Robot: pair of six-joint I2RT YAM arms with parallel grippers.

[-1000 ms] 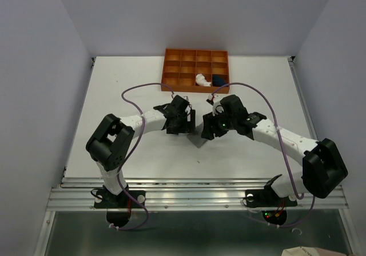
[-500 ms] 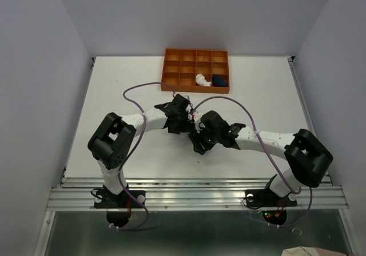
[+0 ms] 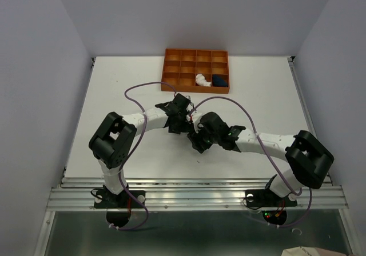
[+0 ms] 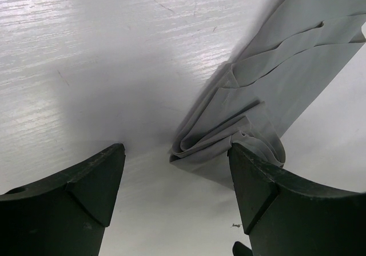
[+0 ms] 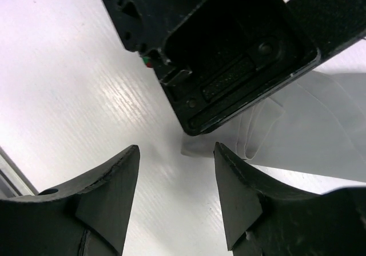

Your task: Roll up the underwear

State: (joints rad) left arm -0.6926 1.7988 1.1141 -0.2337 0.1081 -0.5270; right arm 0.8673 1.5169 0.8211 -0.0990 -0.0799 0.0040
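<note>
R arm has swung in from the right since a sec ago: its elbow now lies low over the table and its gripper sits closer to the near edge, at centre. L arm barely shifted.

Top view: left gripper (image 3: 183, 128) and right gripper (image 3: 198, 144) are bunched together mid-table (image 3: 114, 96), nearly touching. Grey underwear is mostly hidden under them. Orange compartment tray (image 3: 171, 87) sits at the far edge; pale pink-white underwear (image 3: 201, 79) is bundled in a near-row cell, navy underwear (image 3: 219, 80) in the cell just right of it, at the corner.

L wrist view: left gripper (image 4: 177, 193) has its fingers (image 4: 74, 199) spread wide, gripping nothing. Grey underwear (image 4: 286, 79) lies flat on the table as a long folded strip, its bunched, layered end between the tips, right up against the right-hand finger.

R wrist view: right gripper (image 5: 177, 182) is also spread, nothing pinched. Left gripper's black housing (image 5: 217, 44) fills the top, w/ a small red-green spot at its edge. Grey underwear (image 5: 309, 130) runs out from under it; one corner of the cloth sits just beyond the gap.
</note>
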